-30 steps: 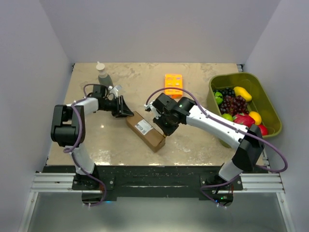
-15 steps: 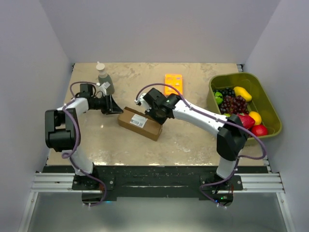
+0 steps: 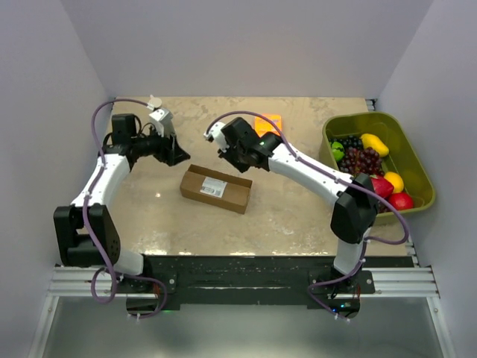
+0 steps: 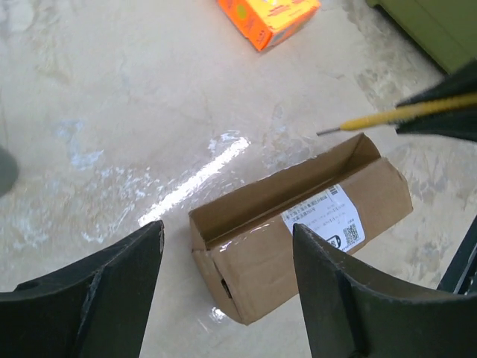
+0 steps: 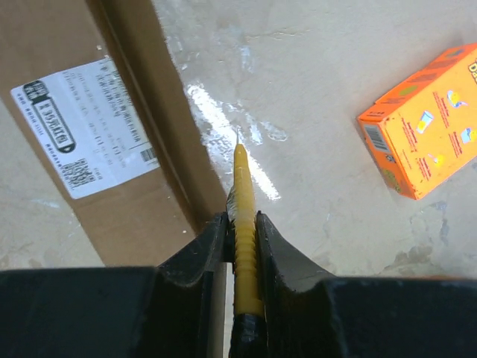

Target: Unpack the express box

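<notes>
Express box (image 3: 216, 189) lies flat; long axis left-right, right end slightly nearer.

I count one long brown cardboard carton (image 3: 216, 189), one flat orange box (image 4: 268, 19), one green fruit bin (image 3: 373, 119) and one thin yellow tool (image 5: 243, 194).

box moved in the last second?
Yes. The box has swung flatter and slid slightly left, away from the green bin.
</notes>
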Robot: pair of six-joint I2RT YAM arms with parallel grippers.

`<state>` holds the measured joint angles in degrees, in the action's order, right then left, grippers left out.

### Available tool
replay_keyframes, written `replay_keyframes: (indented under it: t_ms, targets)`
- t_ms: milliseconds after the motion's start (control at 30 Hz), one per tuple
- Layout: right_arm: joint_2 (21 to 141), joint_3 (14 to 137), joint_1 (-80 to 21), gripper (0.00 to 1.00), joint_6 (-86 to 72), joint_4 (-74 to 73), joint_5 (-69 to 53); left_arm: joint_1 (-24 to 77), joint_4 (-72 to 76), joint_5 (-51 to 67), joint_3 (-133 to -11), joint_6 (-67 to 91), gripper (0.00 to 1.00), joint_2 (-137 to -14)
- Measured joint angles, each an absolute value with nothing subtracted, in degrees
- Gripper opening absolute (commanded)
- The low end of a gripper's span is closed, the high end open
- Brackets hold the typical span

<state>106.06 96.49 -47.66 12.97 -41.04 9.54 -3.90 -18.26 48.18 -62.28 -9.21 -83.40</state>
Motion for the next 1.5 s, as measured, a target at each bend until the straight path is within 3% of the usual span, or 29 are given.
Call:
replay_keyframes:
  t_ms: [300, 367, 567, 833, 1133, 1500]
  targets:
    - [102.9, 96.1, -41.1, 0.00, 10.4, -40.0, 5.1, -0.6, -20.1, 47.0, -62.9, -14.5, 0.77, -84.7]
    - [98.4, 93.4, -38.4, 0.00, 8.0, -36.2, 5.0, -0.6, -18.2, 43.5, -60.8, -13.0, 0.99, -83.1]
    - [79.2, 73.2, -32.2, 0.00, 12.4, -13.8, 15.6, -0.6, -15.9, 34.6, -58.0, -9.1, 0.99, -80.2]
    - [80.1, 46.2, -33.5, 0.00, 44.2, 18.6, 24.4, -0.6, -13.9, 25.2, -58.0, -7.5, 1.00, -79.5]
    - [79.9, 40.4, -33.5, 0.00, 55.2, 25.3, 25.5, -0.6, -12.6, 23.1, -55.5, -6.5, 1.00, -78.9]
    - [79.5, 40.4, -33.9, 0.00, 50.4, 20.4, 26.0, 0.8, -13.8, 40.8, -49.1, -17.5, 1.00, -78.7]
